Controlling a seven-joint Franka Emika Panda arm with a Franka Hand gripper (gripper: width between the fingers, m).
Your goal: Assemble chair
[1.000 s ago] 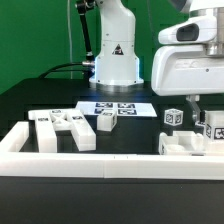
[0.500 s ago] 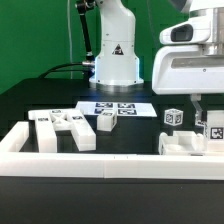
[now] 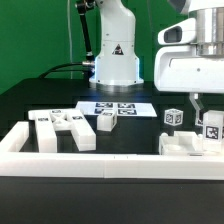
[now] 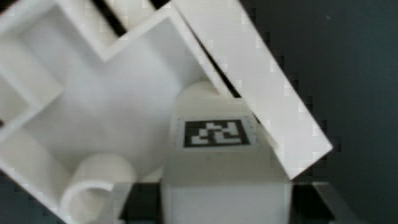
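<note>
Gripper (image 3: 202, 110) low at the exterior view's right, jaws drawn in to a narrow gap on a tagged chair bar (image 3: 210, 127). Bar sits over a larger chair piece (image 3: 180, 146) beside the front rail (image 3: 110, 165). Other chair parts (image 3: 60, 127) lie clustered at the exterior view's left, near the marker board (image 3: 115, 106).

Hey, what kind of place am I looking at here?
Probably a robotics lab test bench: a white robot arm standing on a black table, a marker board of printed tags, and tagged white chair parts before a green backdrop.
</note>
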